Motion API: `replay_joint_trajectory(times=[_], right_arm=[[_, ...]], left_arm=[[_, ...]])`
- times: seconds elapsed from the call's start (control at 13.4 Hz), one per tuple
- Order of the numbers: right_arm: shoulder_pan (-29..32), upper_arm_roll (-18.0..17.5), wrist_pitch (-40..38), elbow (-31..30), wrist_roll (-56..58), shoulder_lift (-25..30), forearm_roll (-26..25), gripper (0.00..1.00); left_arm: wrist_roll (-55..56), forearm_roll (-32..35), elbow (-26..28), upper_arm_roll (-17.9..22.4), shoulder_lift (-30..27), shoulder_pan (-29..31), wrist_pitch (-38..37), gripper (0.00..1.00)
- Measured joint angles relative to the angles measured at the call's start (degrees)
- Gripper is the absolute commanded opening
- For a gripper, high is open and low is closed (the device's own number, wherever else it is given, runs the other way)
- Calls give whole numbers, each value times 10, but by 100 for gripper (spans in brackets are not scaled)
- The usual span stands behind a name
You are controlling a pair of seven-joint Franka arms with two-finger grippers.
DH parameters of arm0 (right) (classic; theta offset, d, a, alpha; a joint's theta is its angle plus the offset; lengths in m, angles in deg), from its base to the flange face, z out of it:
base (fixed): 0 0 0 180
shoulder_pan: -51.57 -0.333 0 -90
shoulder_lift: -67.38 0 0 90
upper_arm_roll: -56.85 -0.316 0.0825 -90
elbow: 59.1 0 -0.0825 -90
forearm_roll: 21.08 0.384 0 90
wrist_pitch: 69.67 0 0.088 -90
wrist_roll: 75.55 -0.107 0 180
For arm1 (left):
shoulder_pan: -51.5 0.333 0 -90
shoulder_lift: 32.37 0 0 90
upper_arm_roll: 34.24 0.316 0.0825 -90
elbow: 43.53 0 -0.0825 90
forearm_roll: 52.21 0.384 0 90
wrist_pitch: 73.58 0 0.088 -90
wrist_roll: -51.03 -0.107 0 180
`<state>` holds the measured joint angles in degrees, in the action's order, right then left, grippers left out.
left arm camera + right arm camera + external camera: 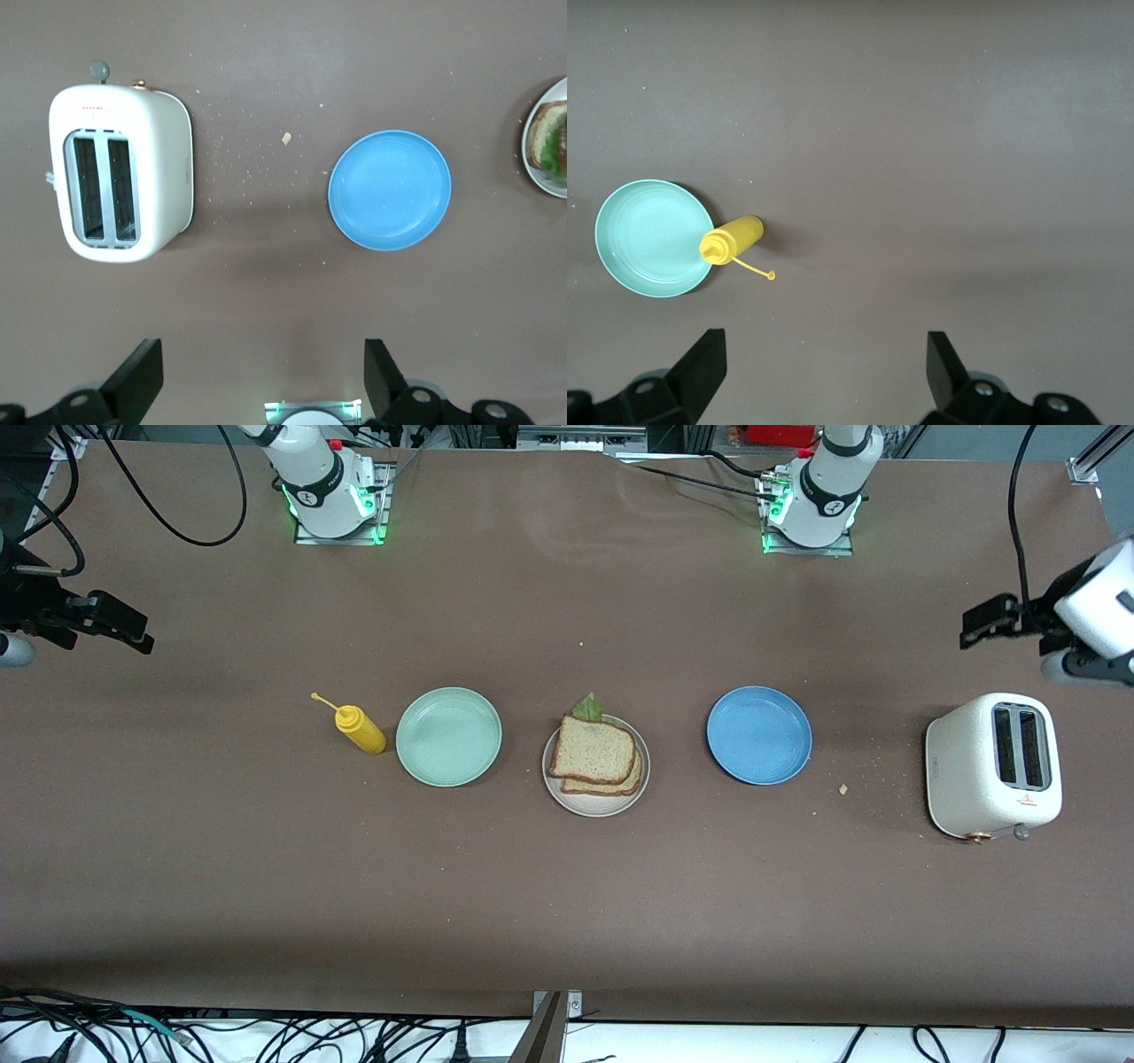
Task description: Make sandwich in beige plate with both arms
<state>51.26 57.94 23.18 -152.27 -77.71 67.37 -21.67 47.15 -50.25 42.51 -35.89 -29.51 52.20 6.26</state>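
The sandwich (595, 755) already sits stacked on the beige plate (567, 790) mid-table, top slice skewed and lettuce (588, 708) poking out, so any nudge could topple it, though left claw (257, 372) and right claw (824, 367) are spread apart, empty, over the table's ends.

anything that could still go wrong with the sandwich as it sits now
1. The top slice of the sandwich sits offset from the lower one, so a nudge might slide it off the beige plate.
2. The lettuce leaf pokes past the rim and could drop onto the table.
3. Both arms are at the table ends, left gripper and right gripper open; the toaster lies near the left gripper's path.
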Motion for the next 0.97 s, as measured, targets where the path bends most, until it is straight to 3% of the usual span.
replay_joint_trajectory(times=[0.3, 0.97], right_arm=[[0, 0, 0, 0, -1, 0, 0, 100], [3, 0, 0, 0, -1, 0, 0, 100]], left_arm=[[2, 0, 2, 7, -28, -10, -14, 100], [14, -6, 9, 9, -30, -15, 36, 100]])
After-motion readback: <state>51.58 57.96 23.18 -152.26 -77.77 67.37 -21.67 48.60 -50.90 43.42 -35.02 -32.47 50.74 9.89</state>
